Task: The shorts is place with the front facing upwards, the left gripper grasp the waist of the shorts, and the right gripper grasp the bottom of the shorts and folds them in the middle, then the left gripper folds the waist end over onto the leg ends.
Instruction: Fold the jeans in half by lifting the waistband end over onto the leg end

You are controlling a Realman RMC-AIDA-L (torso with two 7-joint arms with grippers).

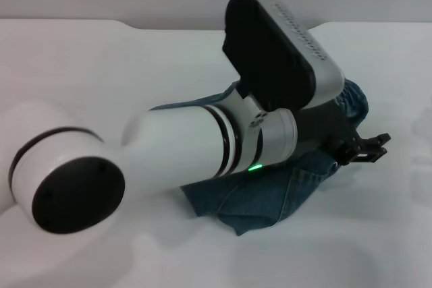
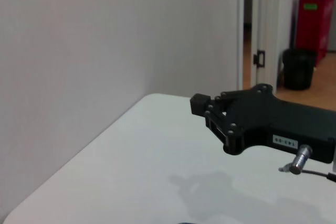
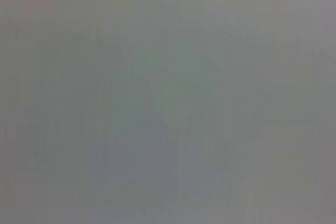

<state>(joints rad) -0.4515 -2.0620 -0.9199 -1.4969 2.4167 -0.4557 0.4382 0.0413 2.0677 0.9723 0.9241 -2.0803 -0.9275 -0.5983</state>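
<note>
Left arm (image 1: 182, 150) over shorts (image 1: 283, 197) — claw (image 1: 370, 148) past edge

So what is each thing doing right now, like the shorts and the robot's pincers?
the shorts: lying bunched on the table, mostly hidden under the left arm.
the left pincer: low at the right edge of the shorts; open or shut can't be told.
right pincer: not in view; its wrist camera shows only blank grey.
table: white, holding the shorts.
</note>
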